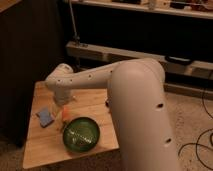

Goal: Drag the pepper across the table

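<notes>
The gripper [64,106] hangs open above the table [45,150] with the pepper [65,117] lying below its tip. A blue sponge [45,117] lies just left of the gripper, and a green bowl [81,134] is just nearer the camera.
</notes>
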You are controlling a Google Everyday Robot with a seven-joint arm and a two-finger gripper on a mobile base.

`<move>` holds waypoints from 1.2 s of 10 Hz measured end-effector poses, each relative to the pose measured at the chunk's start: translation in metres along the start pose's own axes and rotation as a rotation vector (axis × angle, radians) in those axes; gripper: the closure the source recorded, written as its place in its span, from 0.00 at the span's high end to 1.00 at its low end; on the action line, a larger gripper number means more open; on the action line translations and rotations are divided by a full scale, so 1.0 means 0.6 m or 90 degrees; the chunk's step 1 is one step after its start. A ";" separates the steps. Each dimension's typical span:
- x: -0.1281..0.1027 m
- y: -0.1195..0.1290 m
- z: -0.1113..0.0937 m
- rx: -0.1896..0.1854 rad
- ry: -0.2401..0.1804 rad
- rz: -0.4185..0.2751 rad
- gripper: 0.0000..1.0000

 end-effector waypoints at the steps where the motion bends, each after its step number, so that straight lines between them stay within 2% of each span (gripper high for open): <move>1: -0.011 0.003 0.020 -0.006 0.003 -0.005 0.80; 3: -0.024 0.025 0.044 -0.027 0.017 -0.011 0.80; 5: -0.019 0.026 0.063 -0.030 0.039 -0.005 0.80; 7: -0.019 0.036 0.079 -0.025 0.055 0.003 0.80; 9: -0.019 0.027 0.094 -0.014 0.072 0.022 0.80; 12: -0.020 0.020 0.114 -0.015 0.083 0.045 0.80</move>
